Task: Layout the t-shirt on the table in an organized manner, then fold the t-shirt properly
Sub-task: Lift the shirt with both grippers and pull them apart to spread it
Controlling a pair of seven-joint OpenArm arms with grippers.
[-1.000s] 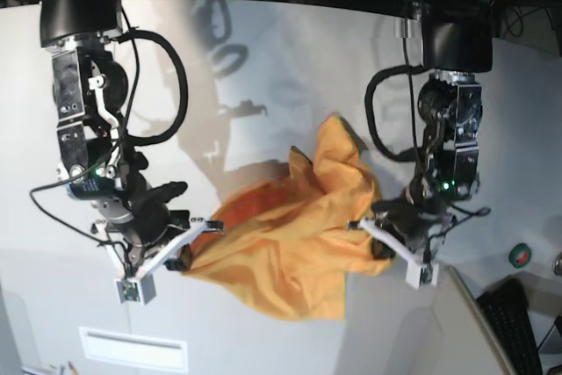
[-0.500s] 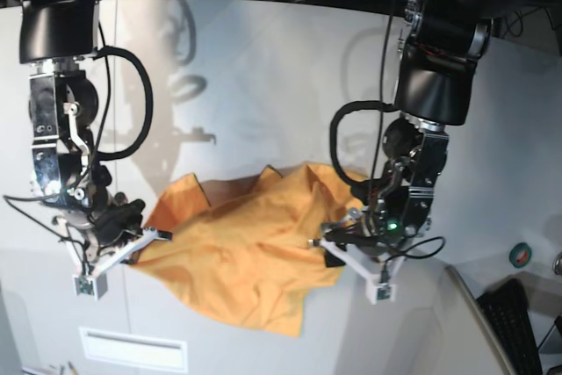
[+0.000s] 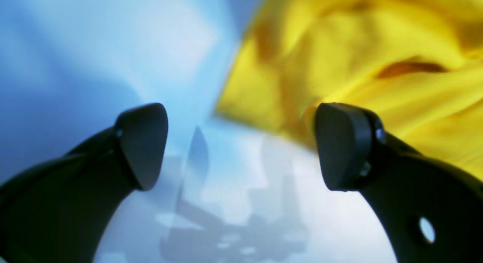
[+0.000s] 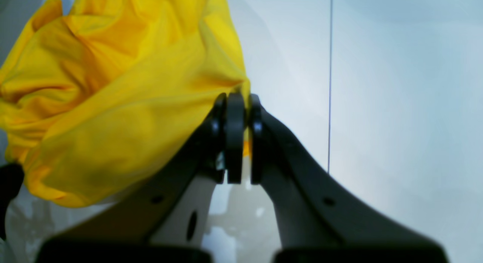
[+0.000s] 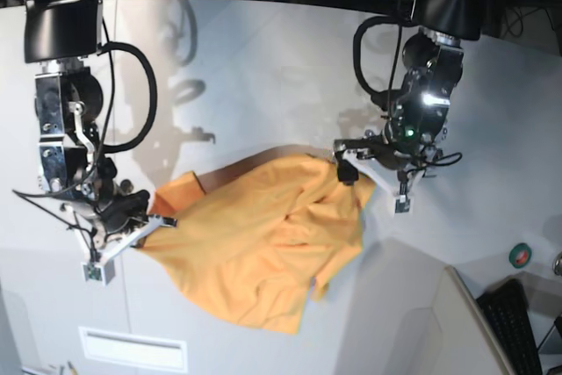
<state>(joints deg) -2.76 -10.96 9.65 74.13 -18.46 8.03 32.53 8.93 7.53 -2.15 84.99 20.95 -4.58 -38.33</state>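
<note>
The orange-yellow t-shirt lies crumpled but spread on the pale table, no drawing or tag showing. My right gripper, at the left of the base view, is shut on the shirt's left edge; in the right wrist view the fingers pinch a fold of the t-shirt well above the table. My left gripper is open and empty at the shirt's far right corner. In the left wrist view it hangs over bare table, with the t-shirt beyond its right finger.
A thin dark seam runs along the table right of my right gripper. A keyboard and a green tape roll sit at the lower right. A white label plate lies near the front edge. Cables line the back.
My left gripper has let go of the shirt, opened and moved toward the far side. The shirt has settled flatter and wider. My right gripper keeps its hold and has moved sideways and down.
</note>
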